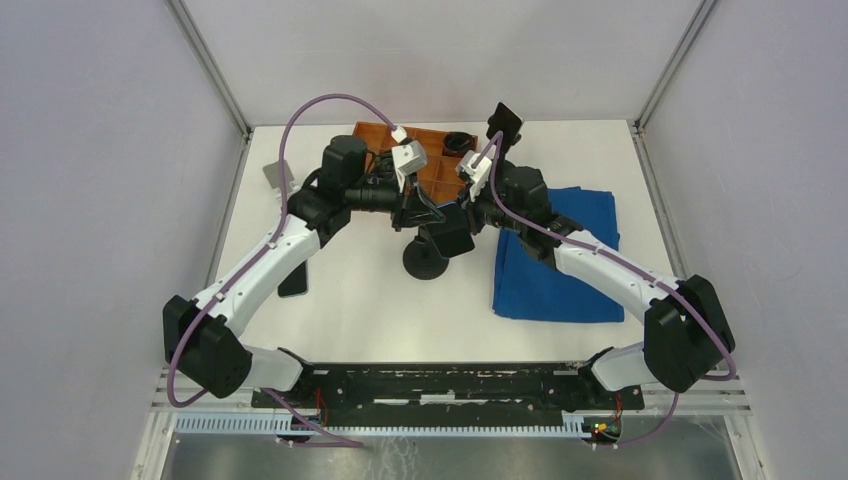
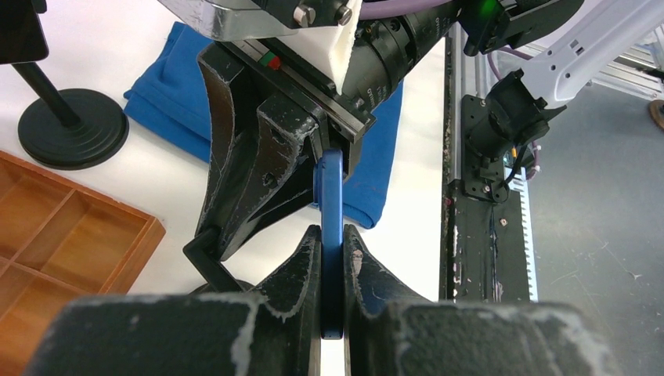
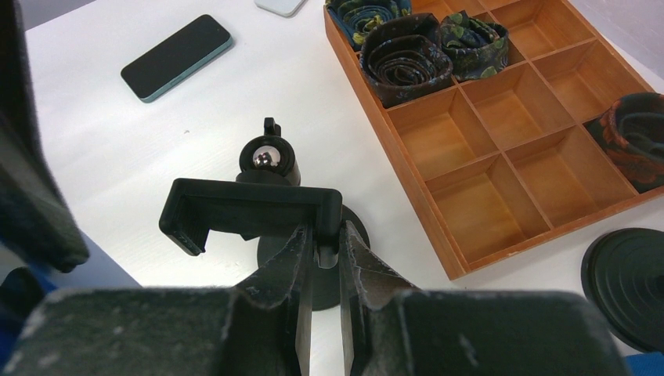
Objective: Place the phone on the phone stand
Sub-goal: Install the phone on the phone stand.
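My left gripper (image 2: pixel 331 235) is shut on a blue phone (image 2: pixel 330 188), held edge-on between the two pads above the table. The black phone stand (image 3: pixel 250 210) has a round base (image 1: pixel 425 262), a ball joint and a wide clamp bracket on top. On the bracket's right end my right gripper (image 3: pixel 325 235) is shut. Both grippers meet above the stand's base at the table's middle, and the right gripper's fingers (image 2: pixel 258 157) stand just beyond the phone's upper end. The bracket's slot holds nothing.
A second phone (image 3: pixel 176 57) with a dark screen lies flat to the left, partly under the left arm (image 1: pixel 293 280). A wooden tray (image 3: pixel 501 149) with rolled ties sits at the back. Another black stand (image 1: pixel 505 125) is to the right of it, and a blue cloth (image 1: pixel 555 255) lies at the right.
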Controlling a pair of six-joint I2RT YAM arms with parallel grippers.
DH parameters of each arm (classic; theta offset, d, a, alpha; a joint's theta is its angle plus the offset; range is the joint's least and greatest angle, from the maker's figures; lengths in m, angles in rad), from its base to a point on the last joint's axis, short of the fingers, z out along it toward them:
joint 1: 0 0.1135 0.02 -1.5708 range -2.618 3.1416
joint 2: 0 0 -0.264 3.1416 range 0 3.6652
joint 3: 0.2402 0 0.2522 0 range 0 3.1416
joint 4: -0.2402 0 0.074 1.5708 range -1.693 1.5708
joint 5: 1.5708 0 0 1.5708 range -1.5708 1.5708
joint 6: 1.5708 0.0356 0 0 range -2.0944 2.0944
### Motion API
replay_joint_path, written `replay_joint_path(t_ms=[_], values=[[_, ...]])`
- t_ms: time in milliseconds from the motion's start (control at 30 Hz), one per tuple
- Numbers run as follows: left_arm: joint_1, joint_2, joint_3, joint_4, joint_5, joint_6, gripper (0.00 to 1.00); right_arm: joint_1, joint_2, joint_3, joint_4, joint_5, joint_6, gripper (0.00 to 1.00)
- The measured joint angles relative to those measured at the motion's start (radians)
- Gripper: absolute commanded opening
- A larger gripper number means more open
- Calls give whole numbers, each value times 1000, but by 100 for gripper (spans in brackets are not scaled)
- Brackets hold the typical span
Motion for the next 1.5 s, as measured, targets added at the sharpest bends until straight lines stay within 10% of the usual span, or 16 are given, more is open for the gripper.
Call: replay_joint_path(t_ms=[1500], values=[[-6,-48,-52,-65,71,210,2,63,-10,19,-66,-40,-45,0]])
